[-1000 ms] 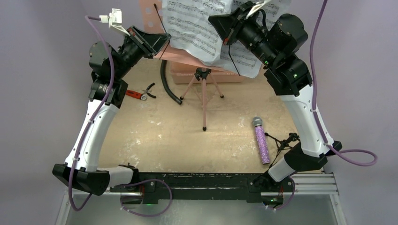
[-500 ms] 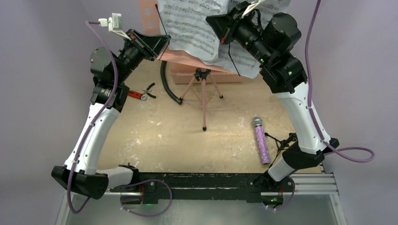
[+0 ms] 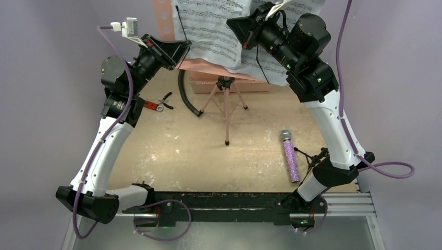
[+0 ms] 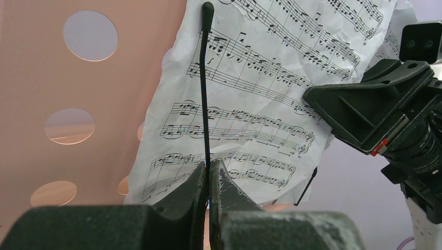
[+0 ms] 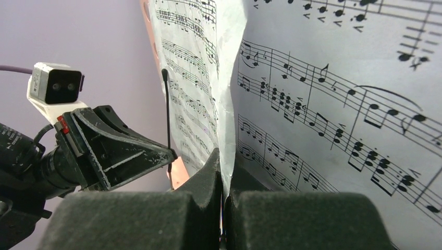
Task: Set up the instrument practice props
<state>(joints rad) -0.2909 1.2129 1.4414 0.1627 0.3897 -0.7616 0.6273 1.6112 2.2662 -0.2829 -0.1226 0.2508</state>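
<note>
Pinching the black wire [image 4: 204, 104], seemingly a page retainer on the stand [image 4: 130, 62], the left gripper [image 4: 209, 179] faces the right gripper [image 5: 224, 179], clenched on a page [image 5: 323, 104].

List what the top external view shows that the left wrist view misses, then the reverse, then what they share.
Top external only: the purple microphone and small black mic stand on the table, the music stand's tripod legs, and the red-handled pliers.
Left wrist only: a close look at the left gripper pinching the thin black page-holder wire.
Both: the sheet-music pages, the pink perforated desk, and the right gripper at the pages.
</note>
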